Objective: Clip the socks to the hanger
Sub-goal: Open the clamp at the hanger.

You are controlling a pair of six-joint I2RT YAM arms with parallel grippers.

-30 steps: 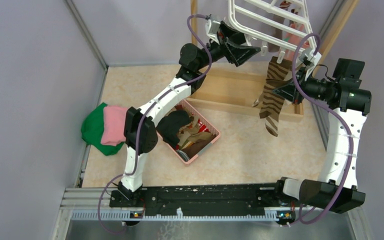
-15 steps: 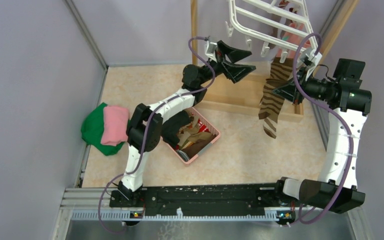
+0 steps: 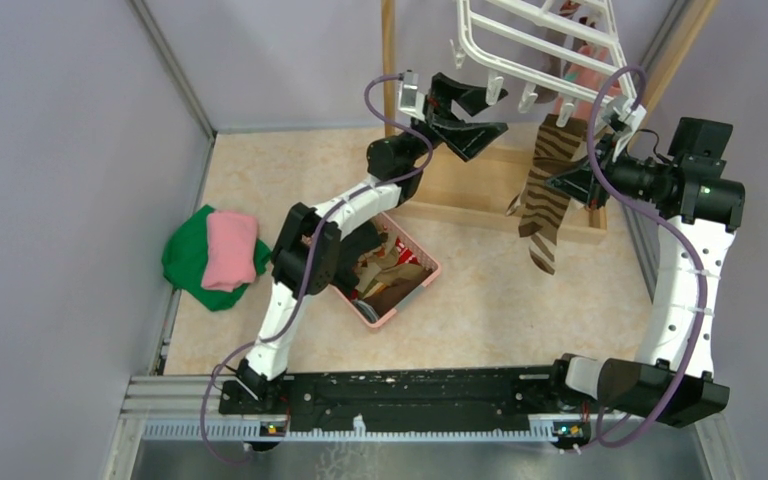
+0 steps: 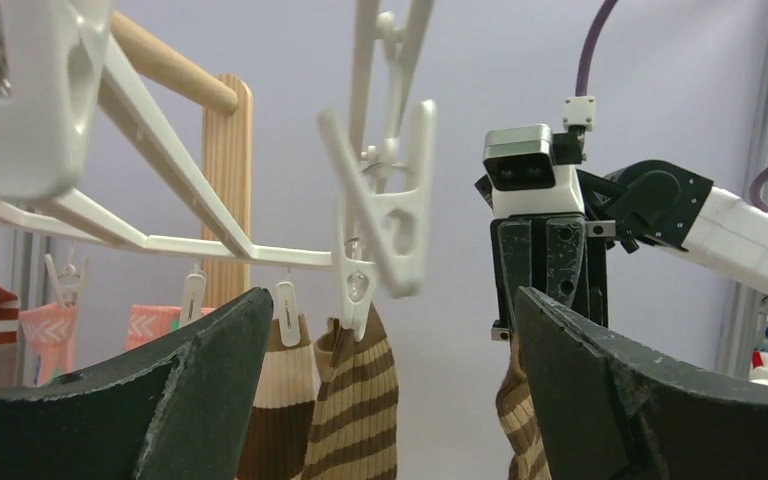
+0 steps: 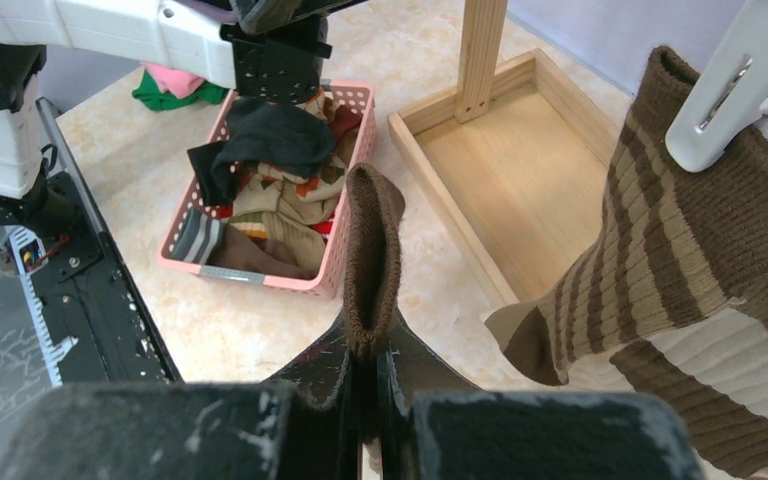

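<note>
Jaws of the left gripper (image 3: 500,112) now stand wide apart and empty; the right gripper (image 3: 567,182) is pinched shut on brown fabric of a striped sock (image 3: 542,200).

A second ago the left gripper was pressed up among the clips at the near-left corner of the hanger (image 4: 230,247). It has since opened and backed off below that corner, touching nothing, and a loose clip (image 4: 385,215) dangles ahead of its fingers. Another striped sock hangs from the hanger's near edge with a white clip (image 5: 725,95) biting its top. Judgement: this sock appears clipped, but the one in the right gripper is not, so clipping that one is the outstanding step, provided the clip holds. Further socks (image 5: 270,190) remain in the pink basket (image 3: 400,315), left of the bench's centre.
</note>
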